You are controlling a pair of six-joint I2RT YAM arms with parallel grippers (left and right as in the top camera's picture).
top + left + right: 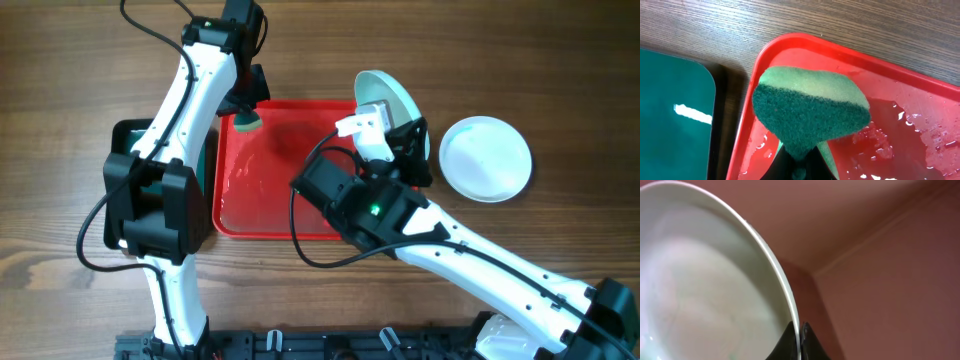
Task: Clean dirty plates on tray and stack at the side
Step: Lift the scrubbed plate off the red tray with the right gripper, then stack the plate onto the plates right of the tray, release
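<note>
Red plastic tray (290, 215) lies at the table's centre, long axis left to right, its floor wet with pooled water. The right gripper (799, 344) is clenched on the rim of one plate (385, 98), both fingers pinching the edge. This plate is tilted steeply. From overhead it reads as a narrow ellipse, long axis running diagonally from far-left to near-right. It is at the tray's far right corner, partly past the rim. Whether it touches the tray cannot be determined. A second plate (487, 158) lies flat on the wooden table (60, 60), right of the tray and apart from it. The left gripper (797, 164) is clamped on a green sponge (810, 112), dark scouring layer toward the wrist camera, at the tray's far left corner. A dark green tray (670, 110) lies just beside the red tray's left edge, under the left arm.
</note>
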